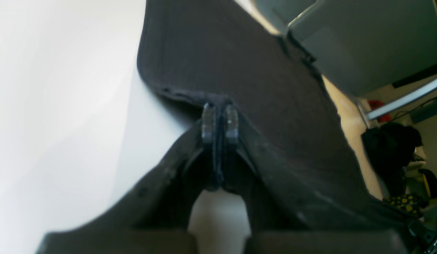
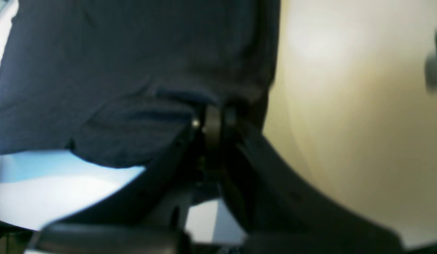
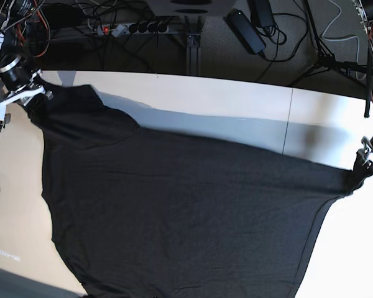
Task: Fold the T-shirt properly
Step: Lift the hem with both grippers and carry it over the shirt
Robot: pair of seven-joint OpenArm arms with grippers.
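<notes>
The black T-shirt (image 3: 186, 211) is stretched wide over the white table (image 3: 236, 99), plain face up, with no print showing. My right gripper (image 3: 26, 93) at the base view's far left is shut on a corner of the shirt; in the right wrist view (image 2: 213, 121) its jaws pinch dark fabric (image 2: 133, 70). My left gripper (image 3: 363, 166) at the base view's right edge is shut on the opposite corner; in the left wrist view (image 1: 220, 120) its pads clamp the fabric's hemmed edge (image 1: 239, 53). The cloth looks lifted and taut between the two grippers.
Beyond the table's far edge lie a power strip (image 3: 133, 27), cables and a tripod leg (image 3: 326, 59). A seam (image 3: 287, 121) crosses the tabletop. The shirt's near part runs off the bottom of the base view. A grey panel (image 1: 363, 38) shows in the left wrist view.
</notes>
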